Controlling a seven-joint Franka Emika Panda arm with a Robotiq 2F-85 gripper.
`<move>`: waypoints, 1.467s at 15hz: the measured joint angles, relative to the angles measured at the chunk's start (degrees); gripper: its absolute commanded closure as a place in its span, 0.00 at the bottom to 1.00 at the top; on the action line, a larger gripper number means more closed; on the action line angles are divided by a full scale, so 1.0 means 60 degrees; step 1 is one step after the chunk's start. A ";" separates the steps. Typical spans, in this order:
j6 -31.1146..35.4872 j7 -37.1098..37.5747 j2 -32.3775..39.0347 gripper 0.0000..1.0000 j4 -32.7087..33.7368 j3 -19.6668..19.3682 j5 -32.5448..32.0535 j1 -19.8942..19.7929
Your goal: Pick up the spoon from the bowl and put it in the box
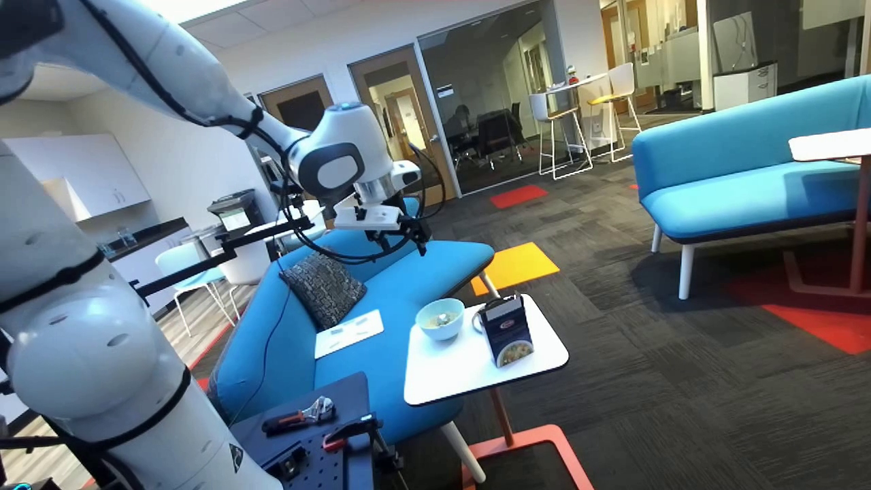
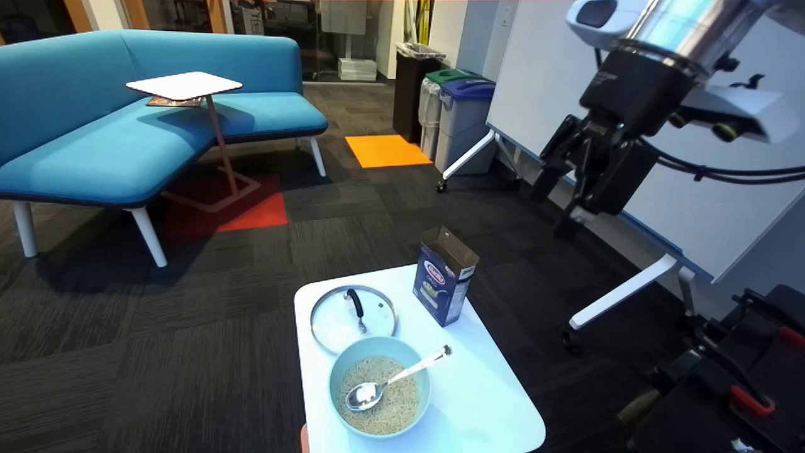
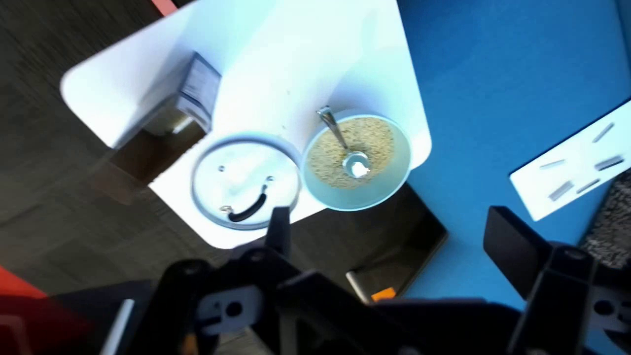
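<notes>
A silver spoon (image 2: pixel 418 365) lies in the pale blue-green bowl (image 2: pixel 336 379), its head on rice-like grain and its handle over the rim. In the wrist view the spoon (image 3: pixel 334 129) and bowl (image 3: pixel 384 190) are above the jaws. The dark blue, nearly black box (image 2: pixel 440 290) stands upright with its top open; it also shows in an exterior view (image 1: pixel 507 332) and the wrist view (image 3: pixel 201 84). My gripper (image 3: pixel 388 222) is open and empty, held well above the table; it also shows in both exterior views (image 1: pixel 408 241) (image 2: pixel 560 207). The spoon's handle is hidden in an exterior view.
A glass lid (image 2: pixel 333 319) with a black handle lies beside the bowl and box on the small white table (image 2: pixel 487 390). A blue sofa (image 1: pixel 435 262) with a white board (image 1: pixel 349 333) and a grey cushion (image 1: pixel 323 289) adjoins the table. Tools (image 1: pixel 299 416) lie near the robot's base.
</notes>
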 measured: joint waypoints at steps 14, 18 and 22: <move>-0.1149 -0.1981 0.3885 0.00 0.3247 0.2152 -0.1082 -0.1288; -0.0879 0.1104 0.4406 0.00 0.3261 0.0842 -0.4525 0.0426; -0.0978 0.3751 0.4850 0.00 0.3296 0.0707 -0.6670 0.1112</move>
